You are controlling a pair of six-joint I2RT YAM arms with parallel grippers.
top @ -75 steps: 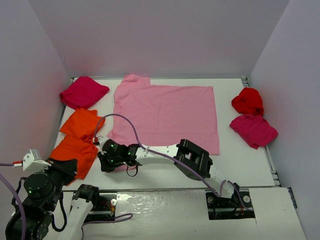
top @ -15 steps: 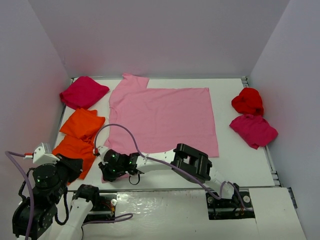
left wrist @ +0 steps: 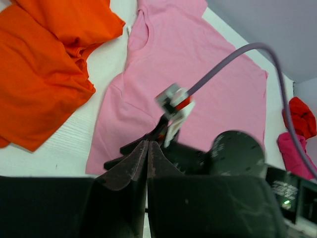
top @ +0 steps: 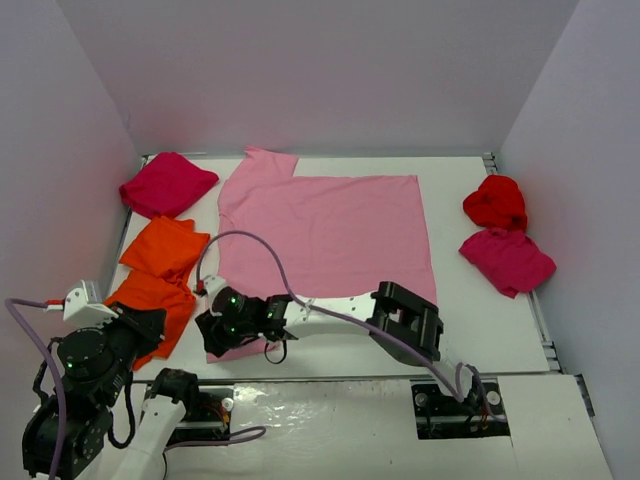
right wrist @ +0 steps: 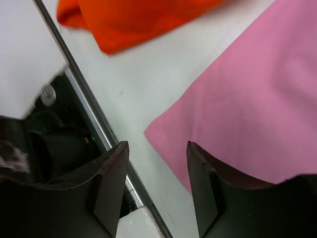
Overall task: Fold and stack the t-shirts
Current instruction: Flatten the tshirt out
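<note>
Right gripper (right wrist: 156,148): jaws partly apart, nothing held, above pink shirt (top: 330,230) corner, lower left of top view. Left gripper (left wrist: 147,153): jaws together, nothing held. Risk: a careless grab bunches the flat cloth or snags the nearby orange shirt (top: 150,300).

A white bench (top: 480,300) sits boxed in on three sides by a plain, pale lavender-grey back wall (top: 320,70), left wall (top: 50,150) and right wall (top: 590,150), all softly and evenly lit, with a glossy white panel (top: 330,415) catching reflections along its near edge.
</note>
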